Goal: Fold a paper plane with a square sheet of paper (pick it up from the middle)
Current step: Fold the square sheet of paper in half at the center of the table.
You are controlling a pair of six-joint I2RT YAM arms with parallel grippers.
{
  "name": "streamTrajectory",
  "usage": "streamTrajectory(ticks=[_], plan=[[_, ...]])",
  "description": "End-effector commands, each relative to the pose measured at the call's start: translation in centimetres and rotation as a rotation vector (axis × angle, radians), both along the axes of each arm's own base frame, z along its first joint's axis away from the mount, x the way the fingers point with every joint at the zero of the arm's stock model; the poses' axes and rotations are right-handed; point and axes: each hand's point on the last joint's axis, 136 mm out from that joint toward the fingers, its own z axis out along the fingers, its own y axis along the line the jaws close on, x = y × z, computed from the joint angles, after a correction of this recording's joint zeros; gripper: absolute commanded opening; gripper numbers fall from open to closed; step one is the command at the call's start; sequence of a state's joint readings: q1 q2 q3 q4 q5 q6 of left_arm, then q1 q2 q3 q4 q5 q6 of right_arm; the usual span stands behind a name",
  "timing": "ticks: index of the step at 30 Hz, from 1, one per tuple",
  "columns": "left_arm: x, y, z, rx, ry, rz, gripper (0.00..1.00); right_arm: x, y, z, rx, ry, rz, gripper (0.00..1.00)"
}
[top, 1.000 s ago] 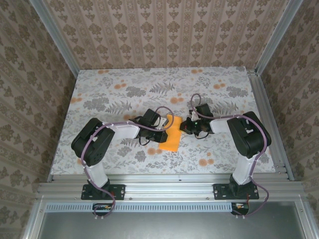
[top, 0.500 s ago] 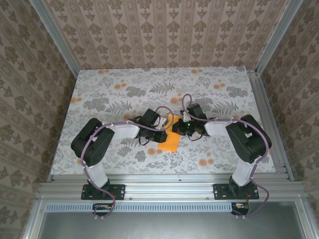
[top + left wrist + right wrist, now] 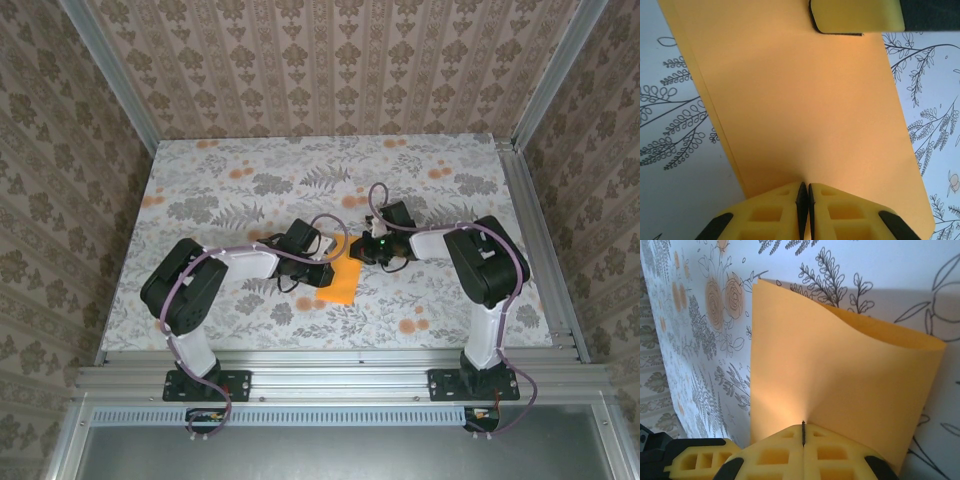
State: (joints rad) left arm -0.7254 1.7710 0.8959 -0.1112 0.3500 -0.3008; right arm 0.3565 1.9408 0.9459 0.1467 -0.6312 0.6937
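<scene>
Pinching it from opposite sides, both claws hold the square sheet of paper (image 3: 341,284), which sits near the middle of the tabletop (image 3: 230,190), between the two arms. The left claw (image 3: 804,194) has its pads pressed together on the sheet's near edge, with only a hairline showing between them. The right claw (image 3: 803,432) is clamped the same way on the edge that faces its own camera.

The sheet looks thin, light and limp. In the right wrist view it bows upward in a soft wave, with one far corner low against the floral cloth (image 3: 700,315). In the left wrist view a second paper edge runs just inside the left border, so it is probably doubled over already.

Paper like this should buckle instead of pushing back, and it could crumple or tear if the claws pull apart too hard. It probably slides easily on the cloth as well. The safest hold seems to be midway along an edge, catching every layer between the pads.
</scene>
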Motion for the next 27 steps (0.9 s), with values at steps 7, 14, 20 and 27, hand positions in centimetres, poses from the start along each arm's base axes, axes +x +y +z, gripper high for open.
streamTrajectory(ticks=[7,14,20,27], plan=[[-4.8,7.7,-5.4,0.329,0.16,-0.005,0.15,3.3,-4.8,-2.5,-0.117,-0.007,-0.086,0.0],[-4.9,7.8,-5.4,0.333,0.162,-0.007,0.14,4.9,-5.9,-3.1,-0.141,-0.001,-0.114,0.0],[-5.0,7.6,-5.2,0.32,0.174,-0.01,0.15,5.8,-6.9,-2.8,-0.171,-0.014,-0.139,0.0],[-5.2,6.7,-4.6,0.266,0.189,-0.011,0.15,6.7,-6.6,-1.9,-0.156,-0.028,-0.141,0.0]])
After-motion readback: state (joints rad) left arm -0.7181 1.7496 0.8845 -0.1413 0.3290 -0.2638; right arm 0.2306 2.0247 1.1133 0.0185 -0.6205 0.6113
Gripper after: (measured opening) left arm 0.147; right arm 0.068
